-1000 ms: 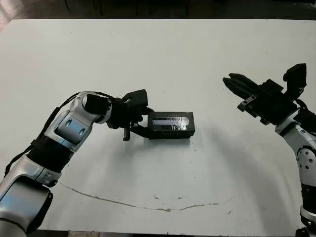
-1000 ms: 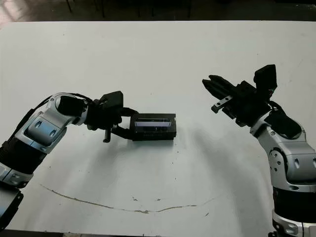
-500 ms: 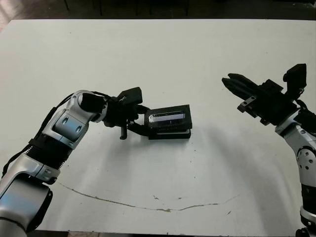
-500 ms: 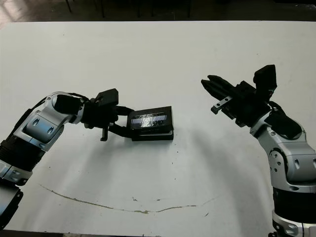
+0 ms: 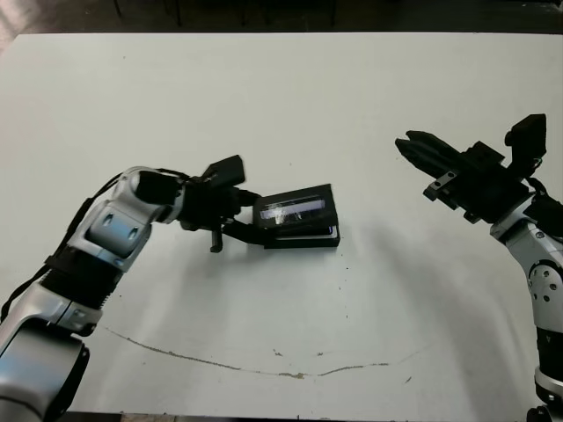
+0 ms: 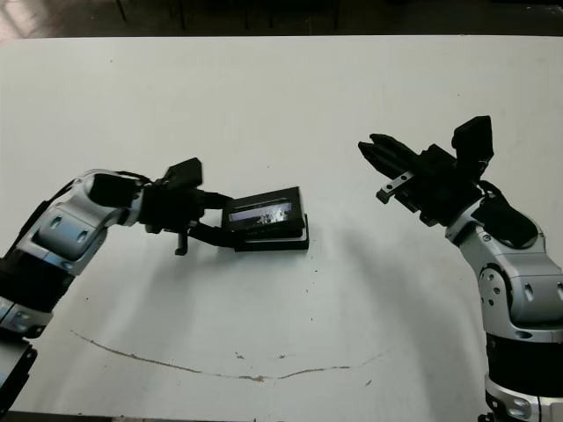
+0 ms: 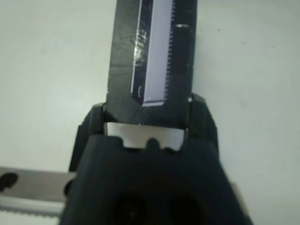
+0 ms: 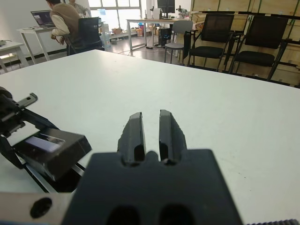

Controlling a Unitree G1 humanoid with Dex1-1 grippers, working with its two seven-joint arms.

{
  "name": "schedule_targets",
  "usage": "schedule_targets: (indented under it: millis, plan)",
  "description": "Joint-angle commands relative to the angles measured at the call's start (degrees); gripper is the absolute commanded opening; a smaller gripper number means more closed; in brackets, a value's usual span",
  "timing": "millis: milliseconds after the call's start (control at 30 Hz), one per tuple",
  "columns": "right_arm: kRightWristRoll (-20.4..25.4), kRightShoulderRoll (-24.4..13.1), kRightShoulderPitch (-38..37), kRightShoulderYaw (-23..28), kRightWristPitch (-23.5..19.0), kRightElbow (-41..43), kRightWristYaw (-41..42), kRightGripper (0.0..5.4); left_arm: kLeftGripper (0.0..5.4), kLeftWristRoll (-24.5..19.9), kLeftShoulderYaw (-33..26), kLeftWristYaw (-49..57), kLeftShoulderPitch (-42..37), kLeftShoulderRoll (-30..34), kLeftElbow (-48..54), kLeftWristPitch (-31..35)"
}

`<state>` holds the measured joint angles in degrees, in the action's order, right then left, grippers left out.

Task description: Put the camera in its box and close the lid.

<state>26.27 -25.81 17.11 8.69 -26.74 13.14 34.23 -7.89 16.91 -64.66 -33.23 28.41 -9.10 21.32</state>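
The lid [image 5: 296,208] — black, with its pale strip facing up — is pinched at one short end by the left gripper [image 5: 239,221], jaws clamped on that edge. It sits tilted over the box [image 6: 280,243]: the gripped end is low, while the far end is tipped up off the box, so a sliver of white lining shows beneath it. Holding the lid by its end lets it tilt up off the box, which looks like the step in hand: removing the cover. The camera cannot be seen; presumably it lies inside the box under the lid, though that is hidden.

The right gripper [image 6: 374,151] hangs well away from the box above the bare surface [image 5: 264,105], jaws pressed nearly together and pinching nothing — apparently parked clear so it does not crowd the opening.
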Motion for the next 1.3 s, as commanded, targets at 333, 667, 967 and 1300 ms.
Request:
schedule_targets:
  millis: [333,667,967,1300]
  plan:
    - [-0.4,-0.5,-0.6,-1.0,0.2,-1.7,0.7,0.0,1.26,-5.0,-8.6,0.7,1.7,4.0,-1.4,1.6]
    - [-0.4,-0.8,-0.4,-1.0,0.6,-2.7,1.3,0.0,1.26,-4.6,-6.6,-0.1,1.9,3.0,-3.1,-0.5]
    - [-1.2,-0.9,-0.6,-1.1,2.1,-3.3,2.0,0.0,1.26,-3.3,-2.9,-1.2,2.2,1.4,-5.8,-1.6]
    - [-1.0,-0.9,-0.5,-1.0,1.9,-3.2,2.0,0.0,1.26,-2.0,-0.5,-2.8,2.9,0.5,-7.3,-2.8]
